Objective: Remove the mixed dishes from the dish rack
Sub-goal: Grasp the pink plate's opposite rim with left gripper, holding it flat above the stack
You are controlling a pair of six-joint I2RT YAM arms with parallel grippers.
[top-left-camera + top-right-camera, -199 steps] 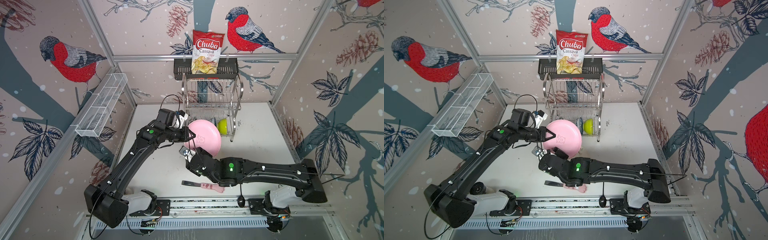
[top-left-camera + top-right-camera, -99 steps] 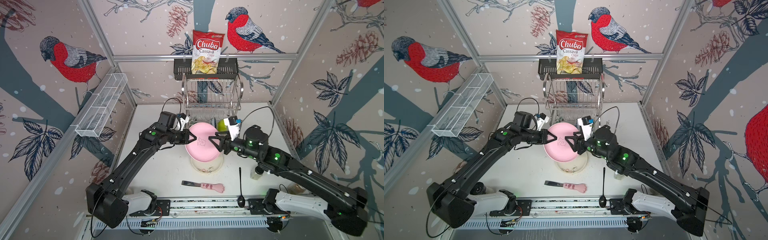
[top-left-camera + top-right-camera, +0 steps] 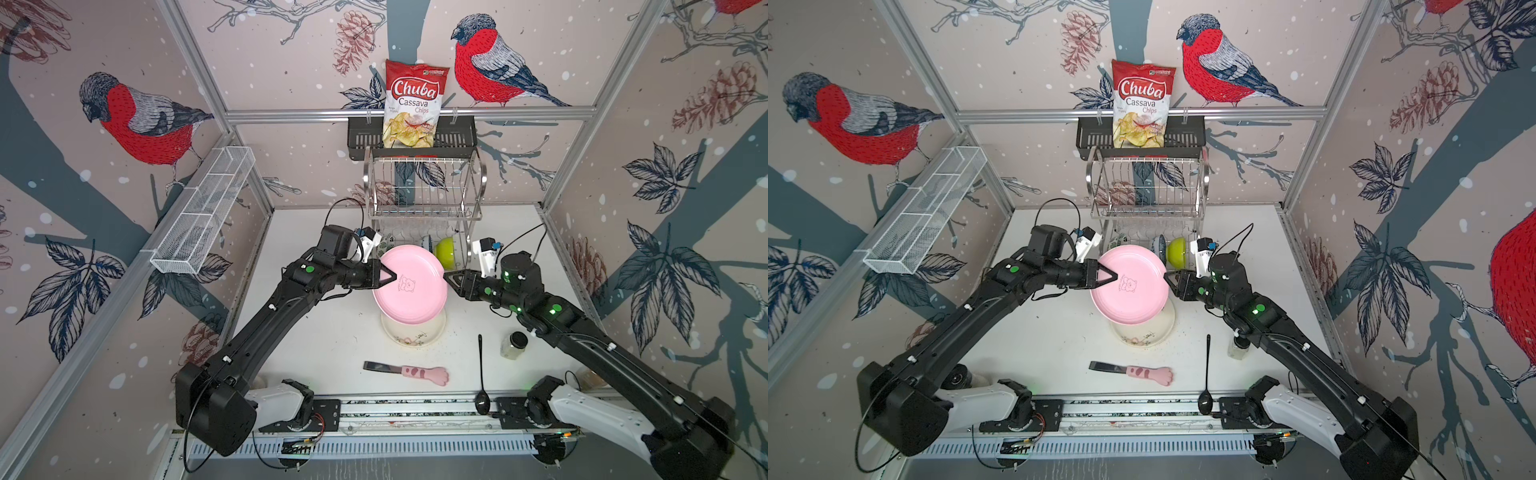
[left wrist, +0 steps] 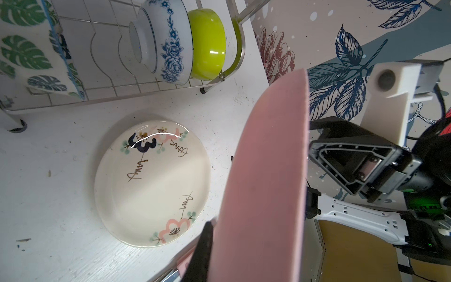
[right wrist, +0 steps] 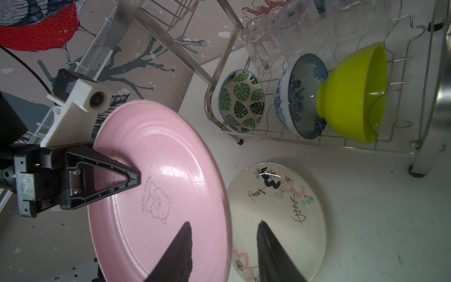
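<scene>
White surface [image 3: 324,332] is seen in both top views, with the rack [image 3: 424,214] at 12 o'clock. The pink plate [image 3: 411,291] is held clear of the rack, tilted, above the white plate [image 3: 411,338] lying flat on the surface. It is clenched at its 9 o'clock rim by the left hand [image 3: 390,275]. The right hand [image 3: 447,277] is set at the 3 o'clock rim, directly opposite; its jaws are parted and straddle the edge, with no contact shown. Both hands are thus lined up along the plate's 9-to-3 diameter, and a handover is judged to turn on the right jaws being closed squarely across that rim.
</scene>
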